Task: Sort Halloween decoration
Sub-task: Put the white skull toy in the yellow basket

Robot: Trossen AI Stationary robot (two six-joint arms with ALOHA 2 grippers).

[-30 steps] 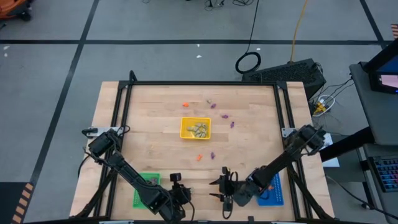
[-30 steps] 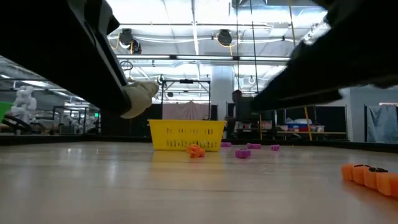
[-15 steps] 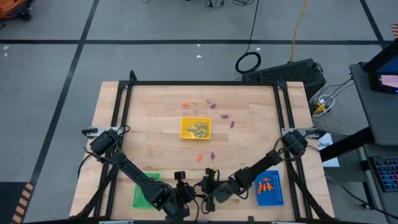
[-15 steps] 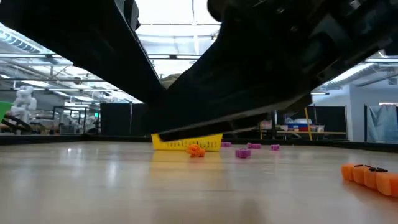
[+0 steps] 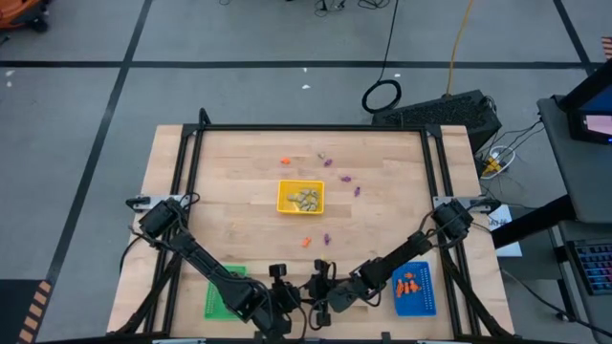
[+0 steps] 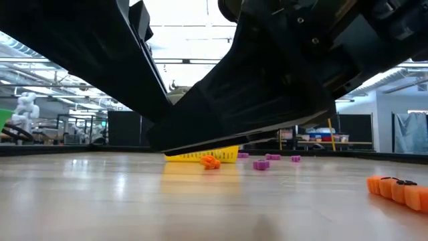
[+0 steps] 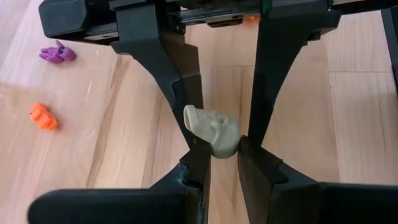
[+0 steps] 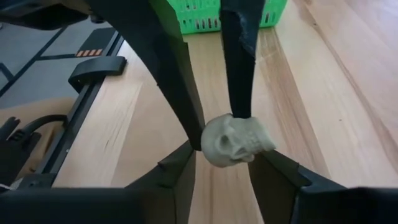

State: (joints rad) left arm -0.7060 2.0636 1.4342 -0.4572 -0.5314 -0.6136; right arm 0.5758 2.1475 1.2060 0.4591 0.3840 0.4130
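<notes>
Table point(image 5: 239, 191): carrying a yellow tray point(image 5: 300, 197) at centre, a green tray point(image 5: 226, 289) near-left and a blue tray point(image 5: 413, 290) near-right.
Arms: both reaching to the near edge between the green and blue trays, meeting tip to tip.
Left gripper point(image 7: 219, 152): pinching narrowly on a pale skull trinket point(image 7: 212, 130).
Right gripper point(image 8: 224, 158): bracketing the same skull trinket, seemingly touching it; whether it is gripping is unclear.
Loose trinkets: orange point(image 5: 306, 242) and purple point(image 5: 326, 238) pieces lying near the yellow tray, more beyond its far side.
Risk: the skull dropping mid-handover if one gripper is letting go before the other is clamping, or twisting out between four fingers.
</notes>
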